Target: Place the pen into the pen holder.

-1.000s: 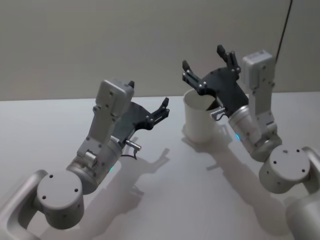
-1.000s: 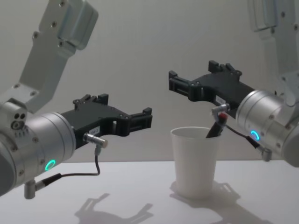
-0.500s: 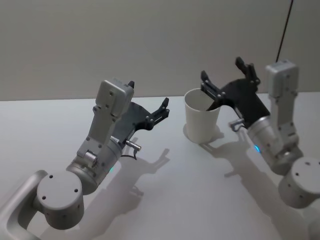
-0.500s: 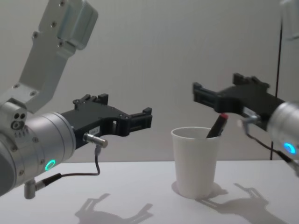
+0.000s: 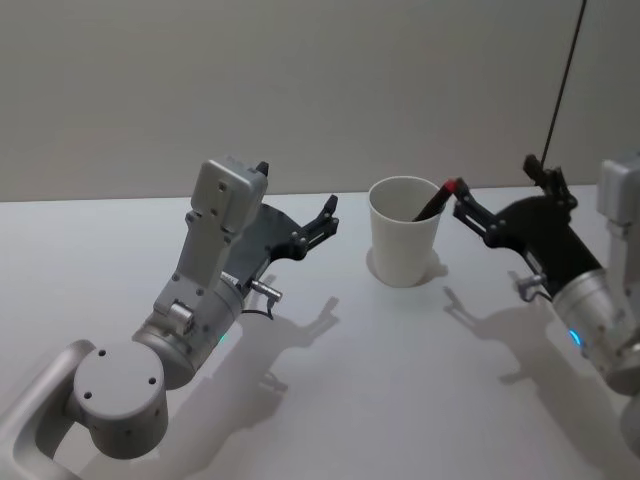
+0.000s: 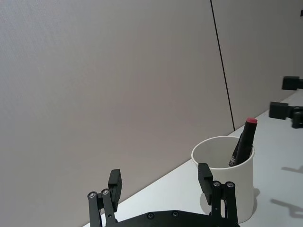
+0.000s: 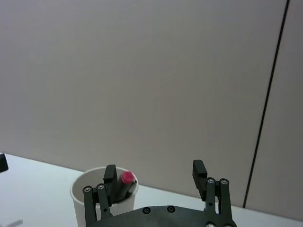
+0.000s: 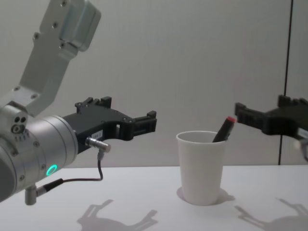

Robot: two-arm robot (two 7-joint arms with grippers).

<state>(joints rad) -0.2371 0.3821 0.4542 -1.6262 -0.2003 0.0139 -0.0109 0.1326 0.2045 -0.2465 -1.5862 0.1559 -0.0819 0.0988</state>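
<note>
The pen holder (image 5: 403,243) is a white paper cup standing upright on the table, also seen as the cup (image 8: 202,168). A black pen (image 5: 432,203) with a red cap leans inside it against the right rim, its top sticking out; the pen (image 8: 223,129) touches no gripper. My right gripper (image 5: 497,185) hovers open just right of the cup, at rim height, with nothing between its fingers. My left gripper (image 5: 296,190) stands open left of the cup, well apart from it. The right wrist view has the cup (image 7: 80,205) and the pen's cap (image 7: 127,178) behind the open gripper (image 7: 154,171).
The white table (image 5: 350,380) runs back to a plain grey wall. A thin dark seam runs down the wall at the right. In the left wrist view the cup (image 6: 227,184) stands beyond my open left gripper (image 6: 159,178).
My right gripper has drawn back from above the cup to its right, staying open. The pen stays leaning in the cup. The left arm has not moved.
</note>
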